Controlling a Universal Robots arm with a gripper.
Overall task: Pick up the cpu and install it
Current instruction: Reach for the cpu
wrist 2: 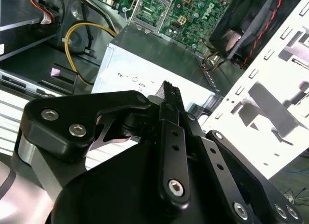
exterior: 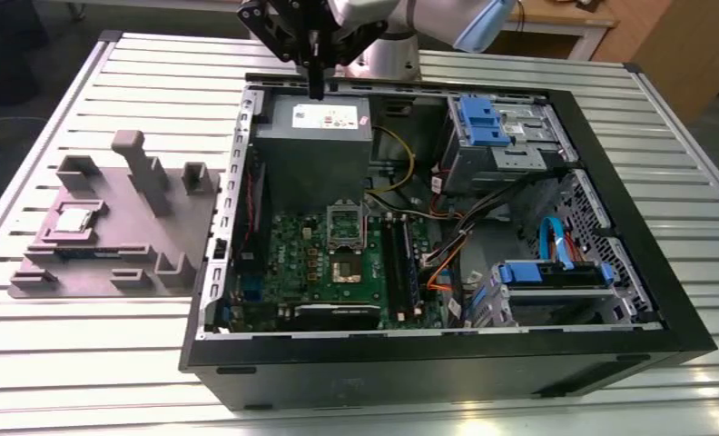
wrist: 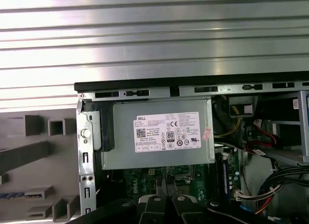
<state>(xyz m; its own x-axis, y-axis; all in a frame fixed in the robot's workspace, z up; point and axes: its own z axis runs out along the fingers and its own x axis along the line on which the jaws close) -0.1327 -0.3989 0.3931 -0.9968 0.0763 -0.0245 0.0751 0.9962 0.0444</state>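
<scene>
- One cpu (exterior: 75, 218) is what you are after. It lies flat, silvery top up, set into the grey fixture (exterior: 153, 245) near the exterior view's left edge, and nothing touches it.
- Nesting it that way, you may judge, keeps the chip square at a known spot and leaves its thin edges free for a grip from above.
- The fixture rests on the ribbed tabletop (exterior: 44, 109) just beside the open computer case (exterior: 457, 363), which keeps the carry from fixture to board short.
- Inside the case the green motherboard (exterior: 335, 263) lies face up.
- Its socket (exterior: 348, 266) looks bare, and the metal frame (exterior: 345, 221) above it seems folded back to leave room for the chip. Take that as my reading, not a certainty.
- Long black memory sticks (exterior: 396, 254) stand just beside the socket, on its exterior-view right, so you have little spare room on that side.
- The grey power supply (exterior: 323, 123) with its white label sits at the far end of the case, past the board.
- Your jaws hang over the power supply's far edge, pointing down, pressed together with nothing between them.
- They are well apart from the cpu, so no part of the pick shows as done.
</scene>
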